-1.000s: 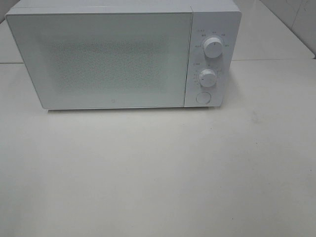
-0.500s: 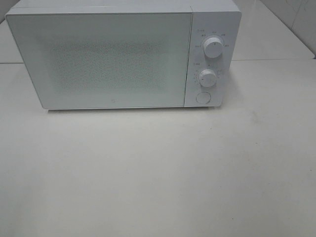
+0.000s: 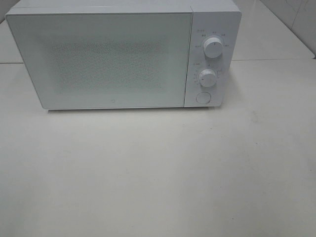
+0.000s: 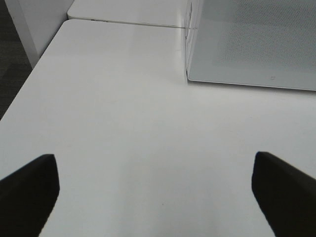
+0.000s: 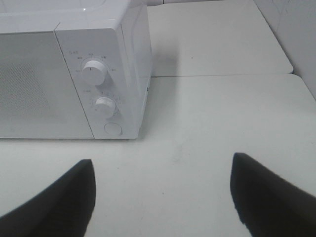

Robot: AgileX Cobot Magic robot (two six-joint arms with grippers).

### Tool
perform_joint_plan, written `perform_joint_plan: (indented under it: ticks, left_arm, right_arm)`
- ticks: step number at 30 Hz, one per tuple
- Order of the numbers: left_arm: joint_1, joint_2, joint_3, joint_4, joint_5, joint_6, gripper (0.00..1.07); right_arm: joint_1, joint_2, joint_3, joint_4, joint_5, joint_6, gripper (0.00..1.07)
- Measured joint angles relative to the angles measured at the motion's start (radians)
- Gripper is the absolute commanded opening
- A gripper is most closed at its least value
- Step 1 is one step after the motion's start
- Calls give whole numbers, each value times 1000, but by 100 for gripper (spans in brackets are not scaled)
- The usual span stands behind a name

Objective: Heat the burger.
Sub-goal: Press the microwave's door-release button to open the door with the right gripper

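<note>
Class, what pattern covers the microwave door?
A fine speckled dot mesh on the white microwave door, clearest in the exterior high view.

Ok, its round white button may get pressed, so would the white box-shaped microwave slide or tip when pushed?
Tipping seems unlikely: the white box-shaped microwave is wide, low and flat on the white table. It may slide slightly, as the tabletop looks smooth. Its round white button sits low, giving little leverage.

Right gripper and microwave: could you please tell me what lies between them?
Only bare white table lies between the right gripper and the microwave, as the right wrist view shows.
</note>
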Motion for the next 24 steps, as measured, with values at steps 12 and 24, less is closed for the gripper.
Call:
perform_joint_plan:
  ticks: [12,24]
  left_arm:
    - [0,0,0,0,0,0,98]
    - [0,0,0,0,0,0,98]
  right_arm:
    - [0,288,0,0,-272,65,74]
    - [0,653,82,0,-670,324,74]
